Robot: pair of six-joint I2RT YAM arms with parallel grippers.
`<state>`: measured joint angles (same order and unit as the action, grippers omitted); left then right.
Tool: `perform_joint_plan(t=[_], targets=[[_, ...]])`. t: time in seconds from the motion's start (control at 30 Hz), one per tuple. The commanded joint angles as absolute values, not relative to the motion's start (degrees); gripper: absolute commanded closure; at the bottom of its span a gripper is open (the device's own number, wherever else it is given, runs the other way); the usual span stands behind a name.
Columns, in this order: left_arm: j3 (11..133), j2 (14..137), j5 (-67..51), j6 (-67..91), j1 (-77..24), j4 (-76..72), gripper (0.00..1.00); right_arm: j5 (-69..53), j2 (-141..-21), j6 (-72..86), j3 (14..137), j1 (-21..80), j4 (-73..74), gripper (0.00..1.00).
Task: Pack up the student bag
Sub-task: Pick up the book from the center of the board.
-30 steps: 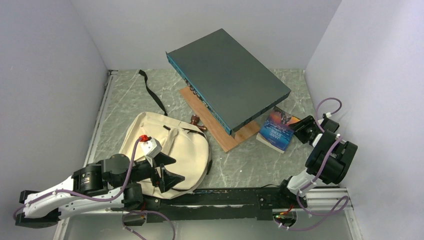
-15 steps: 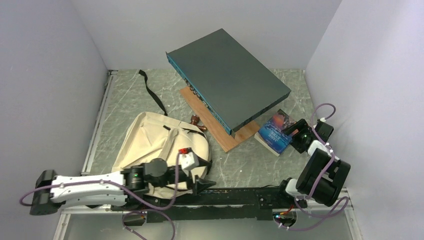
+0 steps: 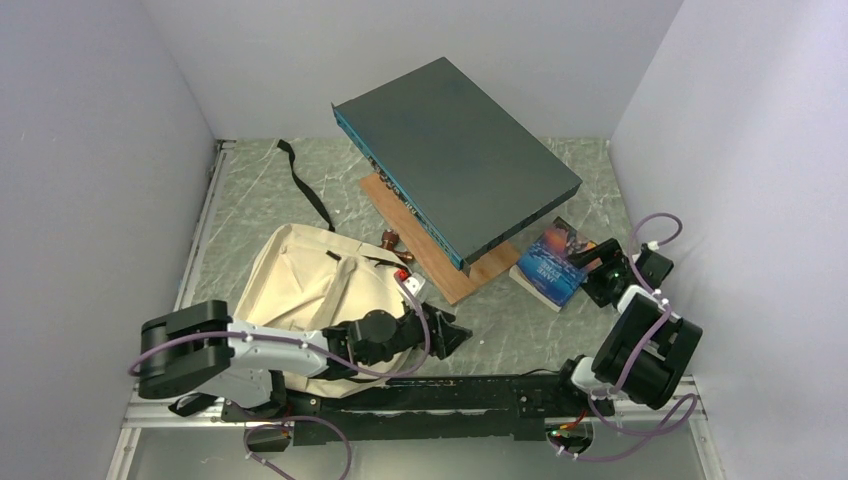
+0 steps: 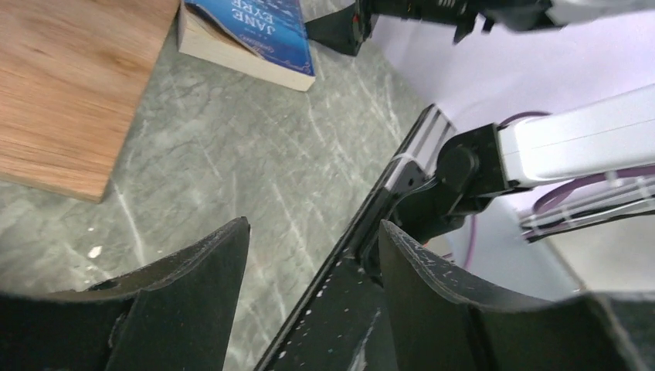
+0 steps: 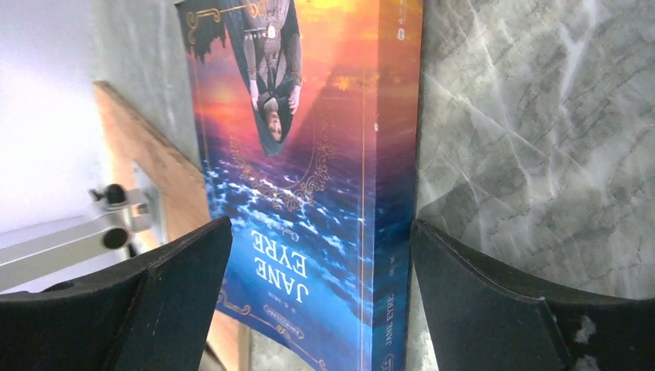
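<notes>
Student bag point(image 3: 310, 290): is lying flat on the table, near and left of the grey box point(image 3: 455, 160).
Left gripper point(image 3: 450, 335): is hovering on the near side of the grey box, fingers standing apart with nothing between them.
Right gripper point(image 3: 590, 262): is holding its fingers wide apart, one on either side of the book point(image 3: 552, 262).
Book: is lying flat just off the grey box's near right corner.

Near centre: bare worktop point(image 3: 500, 320) is left open between student bag point(image 3: 310, 285) and book point(image 3: 553, 262).
Back centre: passage is blocked by grey box point(image 3: 455, 165) over wooden board point(image 3: 440, 268).
Right side: the gap between book and side wall point(image 3: 720, 200) is occupied by right gripper point(image 3: 590, 262).
Far left: floor is crossed by black strap point(image 3: 305, 185).
</notes>
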<state>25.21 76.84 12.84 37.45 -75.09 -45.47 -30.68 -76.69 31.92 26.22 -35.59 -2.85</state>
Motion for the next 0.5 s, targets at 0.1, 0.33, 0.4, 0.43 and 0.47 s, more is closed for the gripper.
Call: perform_joint_plan(t=[0.1, 0.33, 0.4, 0.43, 0.47], targets=[[26.25, 75.09, 7.44, 47.85, -74.07, -52.14, 0.32, -47.38, -83.90, 37.05, 20.14, -40.34, -17.38, 0.18], [27.01, 68.24, 5.74, 43.94, -74.09, -43.81, 0.30, -51.38, -74.14, 38.47, 16.76, -39.52, -21.04, 0.22], [26.86, 67.02, 5.46, 43.38, -74.09, -42.59, 0.29, -50.33, -70.12, 36.65, 17.37, -39.46, -16.95, 0.22], [26.55, 66.64, 5.25, 43.22, -74.09, -42.61, 0.29, -50.14, -68.90, 36.28, 17.63, -39.46, -15.64, 0.22], [26.26, 66.34, 5.05, 43.21, -74.09, -42.91, 0.29, -50.15, -68.06, 36.13, 17.74, -39.41, -14.99, 0.23]])
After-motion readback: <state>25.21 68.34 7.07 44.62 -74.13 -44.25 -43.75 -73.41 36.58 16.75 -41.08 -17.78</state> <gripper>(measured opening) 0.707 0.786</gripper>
